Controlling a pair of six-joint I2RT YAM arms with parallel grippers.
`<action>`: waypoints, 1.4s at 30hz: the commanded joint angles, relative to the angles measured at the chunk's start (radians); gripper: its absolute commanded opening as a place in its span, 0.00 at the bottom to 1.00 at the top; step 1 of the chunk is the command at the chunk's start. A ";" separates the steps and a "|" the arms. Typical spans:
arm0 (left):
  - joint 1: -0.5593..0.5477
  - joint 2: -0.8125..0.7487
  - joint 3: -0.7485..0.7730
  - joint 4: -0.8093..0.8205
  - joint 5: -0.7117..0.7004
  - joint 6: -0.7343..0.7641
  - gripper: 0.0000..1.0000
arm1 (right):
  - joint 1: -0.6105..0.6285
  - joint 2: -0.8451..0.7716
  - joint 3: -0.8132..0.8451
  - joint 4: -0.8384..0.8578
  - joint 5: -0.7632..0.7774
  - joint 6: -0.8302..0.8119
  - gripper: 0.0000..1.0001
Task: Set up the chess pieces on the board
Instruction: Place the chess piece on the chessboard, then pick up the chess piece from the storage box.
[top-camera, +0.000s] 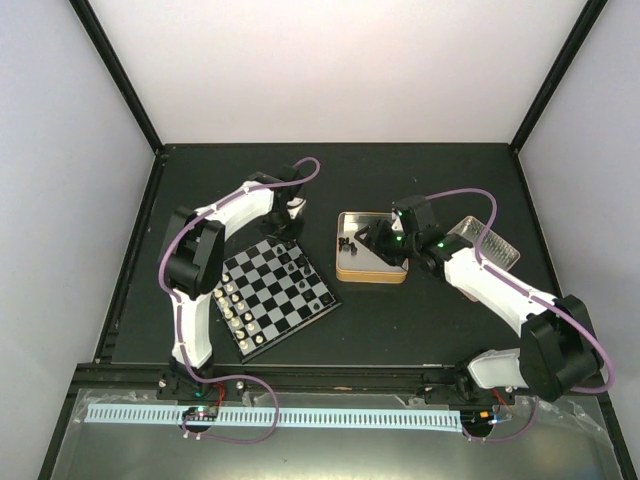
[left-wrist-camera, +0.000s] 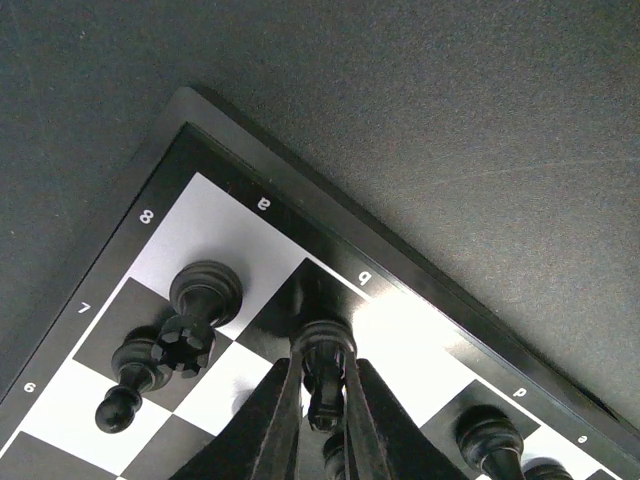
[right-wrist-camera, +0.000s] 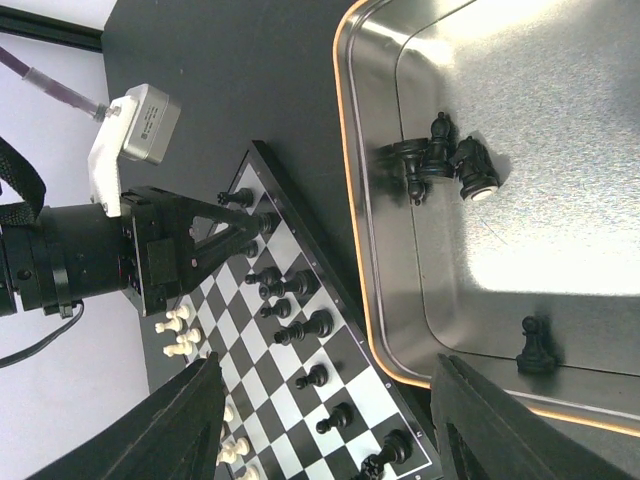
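From above: the board (top-camera: 275, 295) lower left of centre, set askew, chess pieces (top-camera: 300, 272) along its upper-right side, cream-white pieces (top-camera: 235, 310) along its lower-left. Left gripper (top-camera: 291, 232) at the board's top corner; right gripper (top-camera: 378, 240) over the tin (top-camera: 372, 275) at centre.

From the left wrist: fingers pinched on a black piece (left-wrist-camera: 323, 345) standing on a dark edge square, bottom centre.

From the right wrist: fingers spread wide, nothing between them, above the tin; loose black pieces (right-wrist-camera: 440, 160) inside it, upper right.
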 joint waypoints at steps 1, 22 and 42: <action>0.009 0.014 0.043 -0.030 -0.018 -0.010 0.14 | -0.004 0.003 0.016 0.014 -0.005 -0.009 0.57; 0.009 -0.053 0.053 -0.034 0.052 0.001 0.24 | -0.005 0.011 0.016 0.011 0.006 -0.025 0.57; 0.036 -0.596 -0.269 0.258 0.060 -0.081 0.36 | 0.008 0.278 0.272 -0.246 0.200 -0.495 0.56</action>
